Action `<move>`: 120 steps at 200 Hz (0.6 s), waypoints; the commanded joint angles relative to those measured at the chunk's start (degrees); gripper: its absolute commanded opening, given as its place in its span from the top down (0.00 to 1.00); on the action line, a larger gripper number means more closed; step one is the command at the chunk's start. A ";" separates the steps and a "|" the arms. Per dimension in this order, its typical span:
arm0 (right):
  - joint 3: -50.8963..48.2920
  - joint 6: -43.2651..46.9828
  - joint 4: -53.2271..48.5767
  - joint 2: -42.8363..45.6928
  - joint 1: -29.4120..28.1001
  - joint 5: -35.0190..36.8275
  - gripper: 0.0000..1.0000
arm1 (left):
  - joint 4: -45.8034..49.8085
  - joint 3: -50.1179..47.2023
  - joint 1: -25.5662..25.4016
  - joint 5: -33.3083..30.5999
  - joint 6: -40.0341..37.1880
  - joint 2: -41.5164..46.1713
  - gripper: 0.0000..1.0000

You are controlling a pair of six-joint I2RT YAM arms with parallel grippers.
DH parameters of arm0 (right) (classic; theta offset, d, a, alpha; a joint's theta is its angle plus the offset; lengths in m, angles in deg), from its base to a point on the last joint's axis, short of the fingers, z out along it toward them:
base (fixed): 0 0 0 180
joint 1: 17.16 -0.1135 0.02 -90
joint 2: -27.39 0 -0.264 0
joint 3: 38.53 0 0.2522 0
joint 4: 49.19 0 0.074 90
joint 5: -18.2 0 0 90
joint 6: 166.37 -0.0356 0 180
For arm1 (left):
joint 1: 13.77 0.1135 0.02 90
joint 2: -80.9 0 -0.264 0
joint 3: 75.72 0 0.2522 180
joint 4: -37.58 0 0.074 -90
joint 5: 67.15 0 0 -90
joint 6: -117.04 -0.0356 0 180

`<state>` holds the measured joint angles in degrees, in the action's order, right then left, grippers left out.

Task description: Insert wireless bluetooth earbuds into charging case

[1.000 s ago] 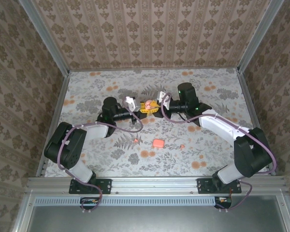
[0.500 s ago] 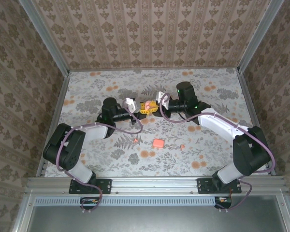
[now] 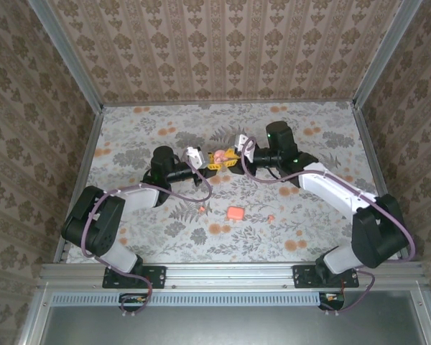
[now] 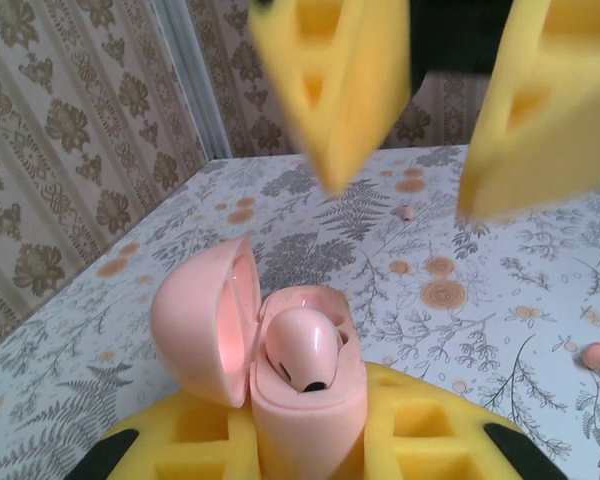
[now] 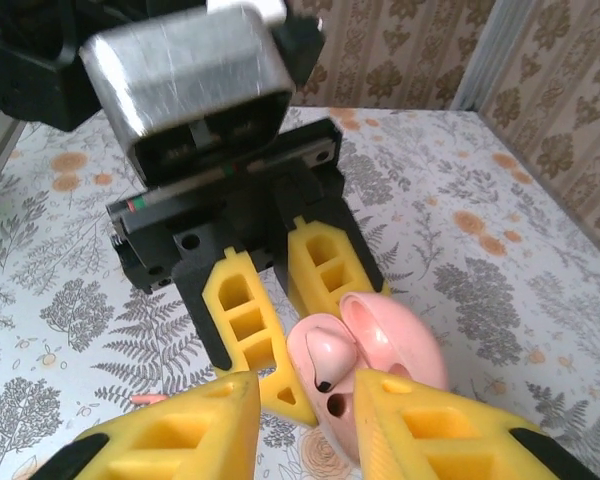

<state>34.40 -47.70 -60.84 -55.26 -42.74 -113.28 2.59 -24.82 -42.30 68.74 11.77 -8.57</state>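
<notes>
- Farthest left, a small orange nub (image 3: 203, 208) lies on the floral table (image 3: 136, 136), on the near side of the grippers. It is too small for me to tell what it is.
- My left gripper (image 3: 210, 160) reaches toward the middle of the table. Its yellow fingers (image 4: 195, 440) press on both flanks of the charging case (image 4: 310, 425), pinching it and holding it above the tabletop.
- The case stands upright in that grip. In the left wrist view its lid (image 4: 202, 330) is swung open to the left, and a seated earbud (image 4: 300, 352) sits in one socket, rounded end up.
- My right gripper (image 3: 232, 159) faces the left one from the other side, its tips just beside the case. Its fingers (image 4: 540, 110) stand spread with a clear gap, nothing between them, and hang over the open case without touching it.
- An orange rounded-square piece (image 3: 235, 213) lies flat on the table nearer the arm bases, well apart from both grippers.
- A loose earbud (image 3: 271, 216) lies on the table to the right of that piece, apart from it. In the left wrist view it is pink with a dark spot at one end.
</notes>
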 commanded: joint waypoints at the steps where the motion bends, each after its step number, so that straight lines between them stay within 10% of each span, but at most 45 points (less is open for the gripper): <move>1: -0.42 -8.17 -3.87 4.84 1.89 2.86 0.66 | -0.82 -0.51 -0.34 -1.86 -0.79 -1.03 0.87; 120: 19.38 -44.42 -58.86 -5.52 31.55 23.22 0.58 | 5.31 0.71 -2.13 -4.07 -1.78 -1.10 0.87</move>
<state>50.25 -85.93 -105.67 -58.06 -15.79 -98.11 6.40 -24.86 -43.81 65.13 11.71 -9.42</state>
